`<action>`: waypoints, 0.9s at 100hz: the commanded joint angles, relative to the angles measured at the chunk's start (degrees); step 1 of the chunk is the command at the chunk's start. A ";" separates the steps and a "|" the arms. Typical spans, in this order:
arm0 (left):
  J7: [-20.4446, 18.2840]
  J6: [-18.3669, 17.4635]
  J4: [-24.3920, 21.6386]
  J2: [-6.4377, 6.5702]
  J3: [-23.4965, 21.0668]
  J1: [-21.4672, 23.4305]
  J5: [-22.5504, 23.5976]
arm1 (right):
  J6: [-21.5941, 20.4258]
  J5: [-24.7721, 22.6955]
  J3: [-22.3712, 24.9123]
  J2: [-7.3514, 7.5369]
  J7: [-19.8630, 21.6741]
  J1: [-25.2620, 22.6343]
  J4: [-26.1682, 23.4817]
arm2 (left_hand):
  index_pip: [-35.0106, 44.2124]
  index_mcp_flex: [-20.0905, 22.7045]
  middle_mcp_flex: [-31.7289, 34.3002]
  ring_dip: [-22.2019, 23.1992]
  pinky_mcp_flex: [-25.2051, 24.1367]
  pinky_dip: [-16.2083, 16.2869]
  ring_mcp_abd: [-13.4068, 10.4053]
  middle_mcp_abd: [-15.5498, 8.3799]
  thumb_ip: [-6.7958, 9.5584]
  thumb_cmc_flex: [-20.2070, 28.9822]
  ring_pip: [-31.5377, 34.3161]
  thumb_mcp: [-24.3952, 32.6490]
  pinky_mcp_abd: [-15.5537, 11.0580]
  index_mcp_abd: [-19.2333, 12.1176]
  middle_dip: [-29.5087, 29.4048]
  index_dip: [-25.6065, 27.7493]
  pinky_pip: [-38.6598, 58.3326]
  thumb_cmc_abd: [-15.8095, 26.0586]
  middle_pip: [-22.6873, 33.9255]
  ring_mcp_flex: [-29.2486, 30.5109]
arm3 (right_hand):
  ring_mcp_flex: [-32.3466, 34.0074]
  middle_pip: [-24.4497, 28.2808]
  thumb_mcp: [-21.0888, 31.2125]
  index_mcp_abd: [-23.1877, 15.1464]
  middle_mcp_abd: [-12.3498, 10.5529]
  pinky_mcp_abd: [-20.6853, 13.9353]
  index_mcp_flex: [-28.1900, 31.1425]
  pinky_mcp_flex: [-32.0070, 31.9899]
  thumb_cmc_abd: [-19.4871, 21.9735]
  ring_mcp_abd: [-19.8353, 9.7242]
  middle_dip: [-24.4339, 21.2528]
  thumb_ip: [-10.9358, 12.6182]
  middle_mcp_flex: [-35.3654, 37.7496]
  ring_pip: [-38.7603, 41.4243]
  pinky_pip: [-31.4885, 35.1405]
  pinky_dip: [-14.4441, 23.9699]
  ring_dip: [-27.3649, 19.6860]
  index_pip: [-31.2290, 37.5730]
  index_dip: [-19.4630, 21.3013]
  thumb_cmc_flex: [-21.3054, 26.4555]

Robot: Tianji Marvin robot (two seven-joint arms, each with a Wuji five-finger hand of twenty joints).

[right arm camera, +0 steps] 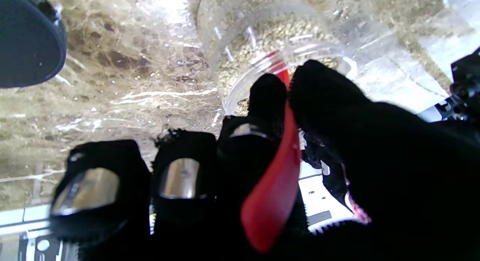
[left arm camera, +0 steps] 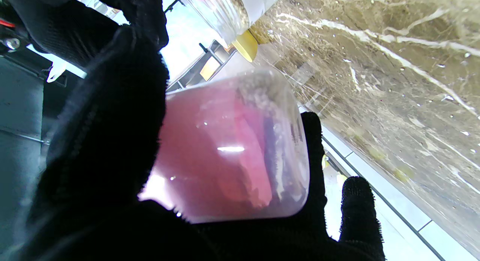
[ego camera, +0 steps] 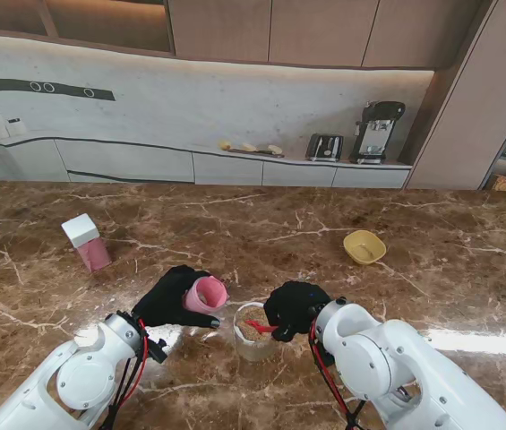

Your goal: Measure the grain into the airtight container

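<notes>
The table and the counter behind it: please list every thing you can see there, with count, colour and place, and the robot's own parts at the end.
Pink cup: one, translucent pink, slightly tilted in the left hand.
Clear jar: one, transparent with grain inside, on the table between the hands.
Red scoop: one, red, held by the right hand, its tip inside the jar.
Pink box: one, pink with white lid, on the table at far left.
Yellow bowl: one, yellow, on the table at far right.
Toaster: one, dark, on the back counter.
Coffee machine: one, black and silver, beside the toaster.
Left hand: one, black glove.
Right hand: one, black glove.
</notes>
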 commanded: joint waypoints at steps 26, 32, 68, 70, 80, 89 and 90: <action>0.29 -0.22 0.27 -0.15 -0.05 0.38 0.19 | 5.46 5.77 -0.51 0.18 2.65 0.87 0.48 | 8.29 10.21 5.96 -0.31 -1.08 0.26 -1.20 -5.81 -2.43 5.84 -1.85 16.76 -0.33 -14.43 1.11 1.19 -1.40 11.28 1.64 -1.03 | 2.58 2.84 9.96 -4.54 -0.31 1.01 3.80 2.67 -0.69 -2.15 0.32 3.77 2.83 3.04 5.46 -1.71 2.01 4.09 -0.53 2.42; 0.34 -0.23 0.27 -0.15 -0.07 0.42 0.22 | 6.62 7.15 -0.54 0.20 2.86 1.03 0.50 | 8.29 10.21 6.01 -0.32 -1.08 0.26 -1.29 -5.84 -2.46 5.79 -1.87 16.75 -0.34 -14.48 1.10 1.20 -1.40 11.26 1.65 -1.01 | 2.57 2.90 9.99 -4.27 -0.23 1.01 3.81 2.69 -0.71 -2.06 0.29 3.80 2.83 3.12 5.59 -1.78 2.02 4.19 -0.47 2.50; 0.42 -0.26 0.34 -0.17 -0.09 0.47 0.22 | 12.02 13.35 -0.31 0.29 3.65 1.84 0.49 | 8.32 10.29 6.00 -0.30 -1.08 0.30 -1.22 -5.74 -2.48 5.78 -1.90 16.88 -0.28 -14.44 1.15 1.20 -1.37 11.20 1.66 -0.99 | 2.54 3.23 10.17 -3.47 -0.03 1.10 3.80 2.75 -0.98 -1.68 0.16 3.87 2.82 3.58 6.26 -2.10 2.05 4.40 -0.36 2.52; 0.43 -0.26 0.34 -0.17 -0.10 0.47 0.22 | 12.21 13.56 -0.26 0.30 3.73 1.87 0.50 | 8.28 10.23 6.00 -0.29 -1.07 0.30 -1.23 -5.82 -2.48 5.78 -1.89 16.89 -0.29 -14.44 1.16 1.18 -1.37 11.23 1.66 -0.99 | 2.54 3.24 10.17 -3.51 -0.02 1.10 3.79 2.74 -0.96 -1.67 0.15 3.86 2.82 3.59 6.27 -2.11 2.05 4.40 -0.36 2.52; 0.45 -0.25 0.33 -0.18 -0.12 0.50 0.19 | 13.32 14.93 0.03 0.22 3.45 1.84 0.53 | 8.30 10.26 5.99 -0.27 -1.09 0.31 -1.19 -5.77 -2.48 5.81 -1.88 16.90 -0.25 -14.36 1.17 1.19 -1.37 11.22 1.66 -1.04 | 2.54 3.21 9.68 -3.43 0.07 1.12 3.73 2.72 -0.49 -1.65 0.04 3.79 2.81 3.61 6.33 -2.26 2.01 4.39 -0.35 2.85; 0.43 -0.26 0.34 -0.17 -0.13 0.51 0.20 | 13.94 15.69 0.45 0.18 3.37 1.72 0.42 | 8.28 10.23 5.94 -0.25 -1.07 0.31 -1.16 -5.66 -2.47 5.84 -1.85 16.91 -0.25 -14.25 1.18 1.17 -1.36 11.20 1.65 -1.02 | 2.53 3.16 9.59 -3.33 0.12 1.12 3.68 2.72 -0.40 -1.66 -0.01 3.87 2.80 3.61 6.35 -2.31 1.99 4.38 -0.34 2.89; 0.43 -0.26 0.34 -0.17 -0.12 0.51 0.20 | 13.99 15.81 0.51 0.18 3.38 1.70 0.40 | 8.28 10.24 5.95 -0.25 -1.07 0.31 -1.16 -5.66 -2.48 5.83 -1.84 16.91 -0.24 -14.25 1.18 1.17 -1.35 11.19 1.65 -1.02 | 2.53 3.16 9.60 -3.33 0.12 1.12 3.68 2.72 -0.39 -1.67 -0.02 3.88 2.80 3.60 6.35 -2.32 1.98 4.38 -0.34 2.92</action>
